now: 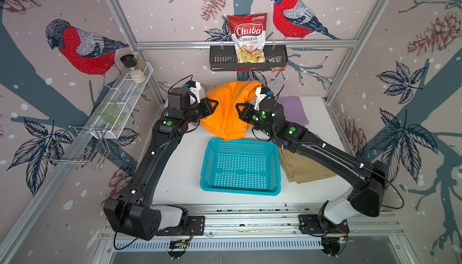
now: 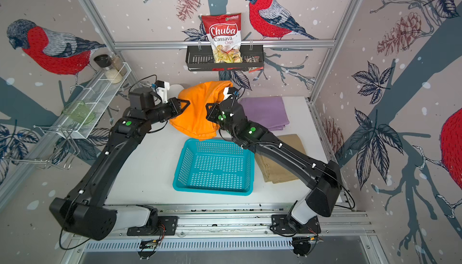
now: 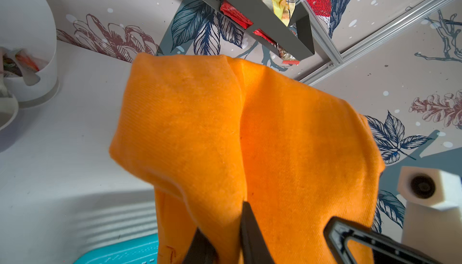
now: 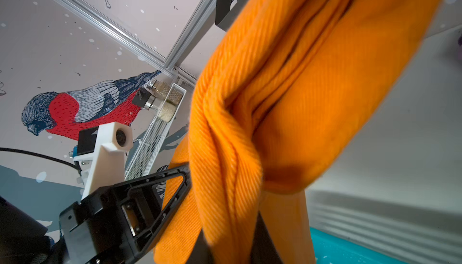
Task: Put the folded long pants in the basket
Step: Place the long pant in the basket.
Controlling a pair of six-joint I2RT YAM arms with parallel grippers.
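Observation:
The orange folded long pants (image 1: 226, 110) (image 2: 197, 110) hang lifted off the table, just behind the basket, drooping at the middle. My left gripper (image 1: 212, 105) (image 3: 225, 230) is shut on their left edge. My right gripper (image 1: 238, 107) (image 4: 232, 237) is shut on a bunched fold at their right edge. The turquoise basket (image 1: 240, 190) (image 2: 212, 190) stands at the table's middle with nothing in it. Lilac pants (image 1: 292, 110) lie flat at the back right. Khaki pants (image 1: 302, 167) lie to the right of the basket, partly under my right arm.
A black wall rack (image 1: 220, 60) with a chips bag (image 1: 247, 35) hangs on the back wall above the orange cloth. On the left wall, a white wire shelf (image 1: 125, 97) holds spice jars (image 1: 135, 67) and a green glass (image 1: 110, 112).

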